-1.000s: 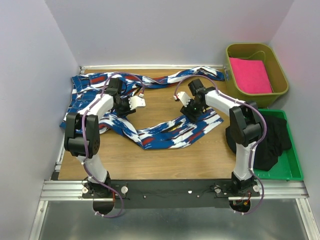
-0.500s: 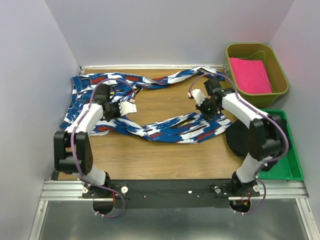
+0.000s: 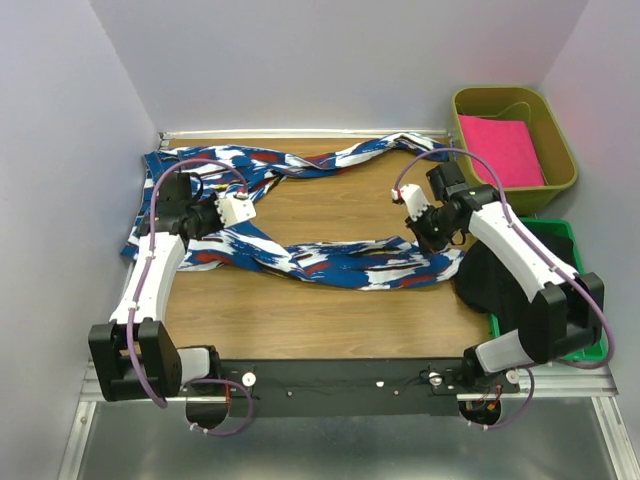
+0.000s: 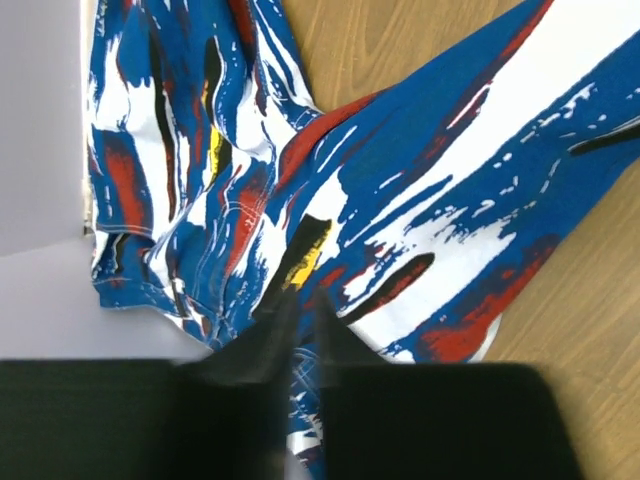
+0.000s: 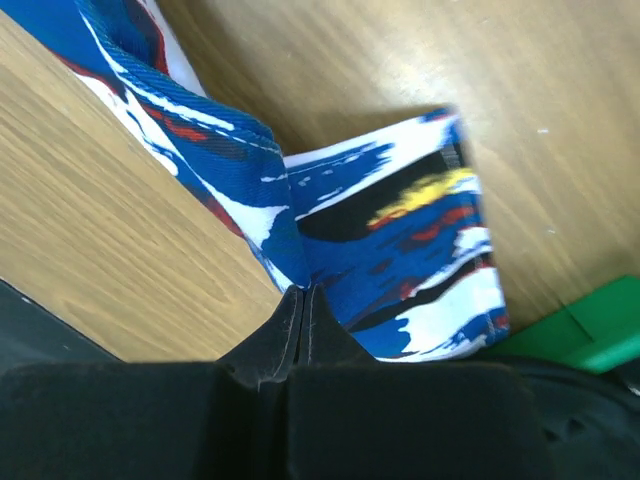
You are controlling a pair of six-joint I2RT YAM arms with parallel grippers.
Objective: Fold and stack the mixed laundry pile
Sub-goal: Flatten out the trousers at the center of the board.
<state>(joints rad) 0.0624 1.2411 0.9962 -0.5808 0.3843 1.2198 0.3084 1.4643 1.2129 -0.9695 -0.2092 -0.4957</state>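
Observation:
A long blue cloth (image 3: 340, 262) with white, red and black blotches lies in a loop across the wooden table, bunched at the far left. My left gripper (image 3: 212, 222) is at the loop's left end. In the left wrist view its jaws (image 4: 300, 322) are nearly shut and empty above the blue cloth (image 4: 450, 200). At the loop's right end my right gripper (image 3: 436, 235) is shut. The right wrist view shows its tips (image 5: 303, 292) pinching the cloth's hem (image 5: 400, 240) well above the table. The plain black garment (image 3: 485, 280) lies heaped half in the green tray (image 3: 590, 340).
An olive bin (image 3: 556, 185) at the back right holds a folded pink cloth (image 3: 500, 150). Walls close the table in on the left, back and right. The green tray's corner (image 5: 600, 330) is just to the right of my right gripper.
Both grippers have shut, the right one on the blue cloth. The left arm has swung left. The right arm has swung right, drawing the cloth's near strip out longer and straighter.

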